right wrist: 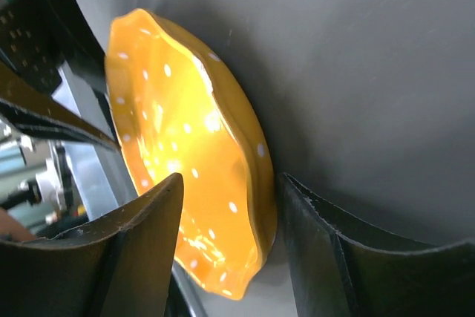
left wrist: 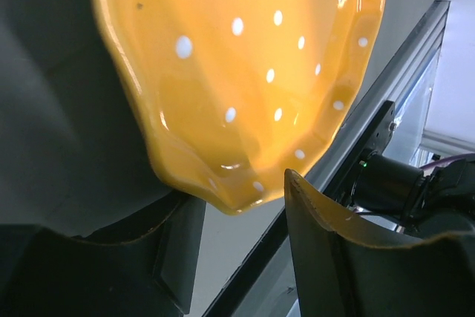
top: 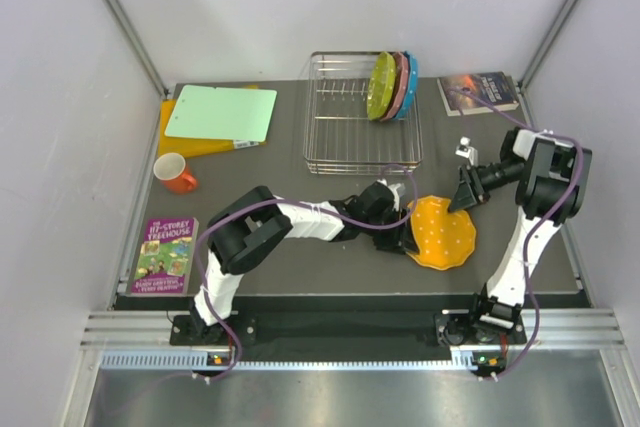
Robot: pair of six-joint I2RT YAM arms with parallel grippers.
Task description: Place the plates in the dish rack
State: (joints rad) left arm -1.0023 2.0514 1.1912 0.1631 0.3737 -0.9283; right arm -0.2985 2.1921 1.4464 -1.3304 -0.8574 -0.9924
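The orange plate point(top: 445, 235) with white dots is on the dark table near the front right, and it looks tilted. My left gripper point(top: 408, 229) is open at its left rim. In the left wrist view the plate point(left wrist: 237, 72) fills the top, and its rim dips just above the gap of the gripper point(left wrist: 241, 213). My right gripper point(top: 462, 197) is open and astride the plate's far right rim. In the right wrist view the rim point(right wrist: 223, 183) lies between the spread fingers. The dish rack point(top: 345, 142) holds yellow-green point(top: 381, 85), pink and blue plates upright at its right end.
A green cutting board point(top: 220, 112) lies on a yellow one at the back left. An orange mug point(top: 176, 173) stands in front of it. One book point(top: 165, 255) lies at the front left and another point(top: 480, 92) at the back right.
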